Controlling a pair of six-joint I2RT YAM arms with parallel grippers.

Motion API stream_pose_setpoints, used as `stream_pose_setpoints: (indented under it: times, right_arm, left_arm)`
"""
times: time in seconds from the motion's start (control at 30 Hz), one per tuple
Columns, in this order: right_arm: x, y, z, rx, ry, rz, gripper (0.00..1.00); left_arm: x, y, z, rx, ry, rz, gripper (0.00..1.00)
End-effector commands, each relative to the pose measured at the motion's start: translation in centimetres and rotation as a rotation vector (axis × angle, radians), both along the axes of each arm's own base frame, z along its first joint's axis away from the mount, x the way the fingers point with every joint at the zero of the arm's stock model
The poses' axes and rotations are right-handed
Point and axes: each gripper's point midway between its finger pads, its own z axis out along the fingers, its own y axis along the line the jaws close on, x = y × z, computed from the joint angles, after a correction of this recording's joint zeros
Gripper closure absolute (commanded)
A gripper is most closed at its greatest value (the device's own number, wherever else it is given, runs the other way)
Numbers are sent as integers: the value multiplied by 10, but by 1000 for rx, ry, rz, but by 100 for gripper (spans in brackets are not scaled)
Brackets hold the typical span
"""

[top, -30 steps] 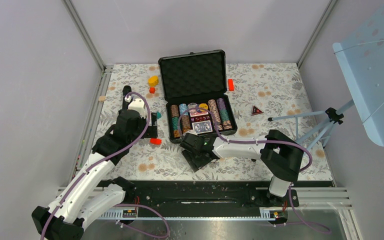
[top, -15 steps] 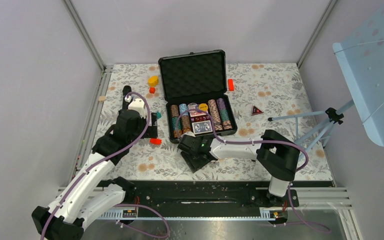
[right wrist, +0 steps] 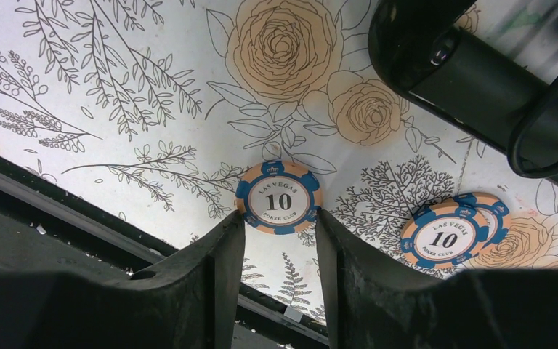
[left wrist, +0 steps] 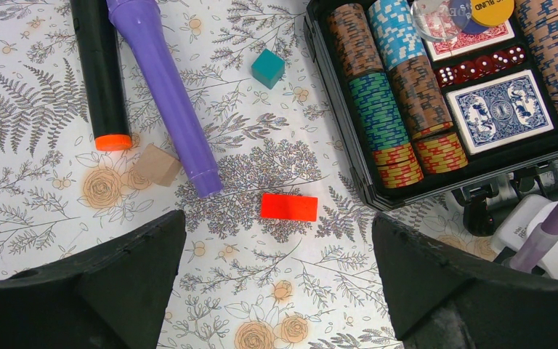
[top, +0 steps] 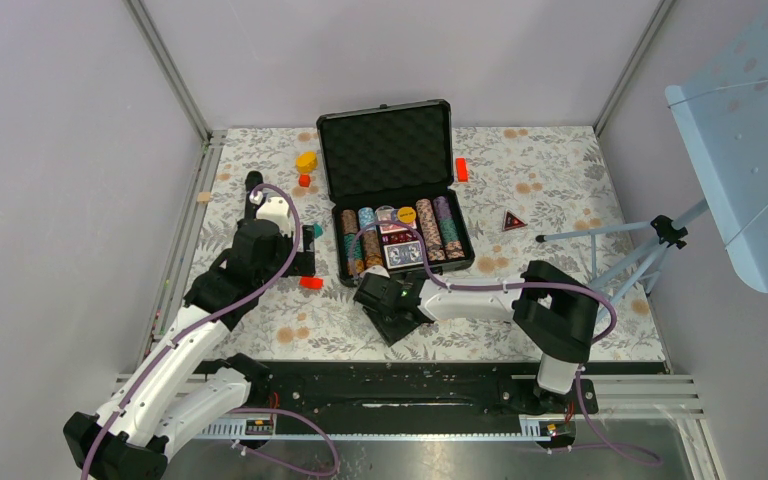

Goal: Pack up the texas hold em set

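The black case (top: 390, 150) lies open at the back of the table, its foam lid up. Its base (left wrist: 341, 153) holds rows of striped poker chips (left wrist: 378, 109) and a blue card deck (left wrist: 508, 110). A loose blue-and-tan "10" chip (right wrist: 278, 198) lies flat on the floral cloth in front of the case. My right gripper (right wrist: 280, 217) (top: 388, 312) is down over it, a fingertip against the rim on each side. Two more such chips (right wrist: 450, 234) lie overlapped to the right. My left gripper (left wrist: 277, 218) (top: 305, 262) hangs open, left of the case, holding nothing.
A red block (left wrist: 289, 207), teal block (left wrist: 268, 67), tan block (left wrist: 157, 164), purple cylinder (left wrist: 163, 94) and black marker (left wrist: 102, 73) lie left of the case. A yellow block (top: 306, 160), red block (top: 461, 169) and small ironing board stand farther off. The table's black rail (right wrist: 80, 218) runs close to my right fingers.
My right gripper's fingers have closed in from wide to the chip's width, and the arm has shifted slightly left. The left arm has not moved.
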Motion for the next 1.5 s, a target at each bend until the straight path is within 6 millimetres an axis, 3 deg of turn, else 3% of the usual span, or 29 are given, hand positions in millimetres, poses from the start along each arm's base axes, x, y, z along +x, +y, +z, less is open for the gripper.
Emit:
stream_pose_setpoints:
  times: [0.0, 0.17, 0.4, 1.0, 1.47]
  right_arm:
    - [2, 1, 9, -5, -29, -13, 52]
    - [7, 9, 17, 10, -44, -7, 45]
    - [5, 14, 12, 9, -21, 4, 38]
    - [4, -8, -14, -98, -23, -11, 40]
    - [4, -17, -20, -154, -29, -1, 41]
  left_arm:
    - [6, -4, 5, -20, -27, -5, 1]
    - [6, -4, 5, -20, -26, -3, 1]
    - [6, -4, 5, -21, -26, -6, 1]
    - [6, -4, 5, -21, -27, -7, 1]
    - [6, -4, 5, -20, -28, -4, 1]
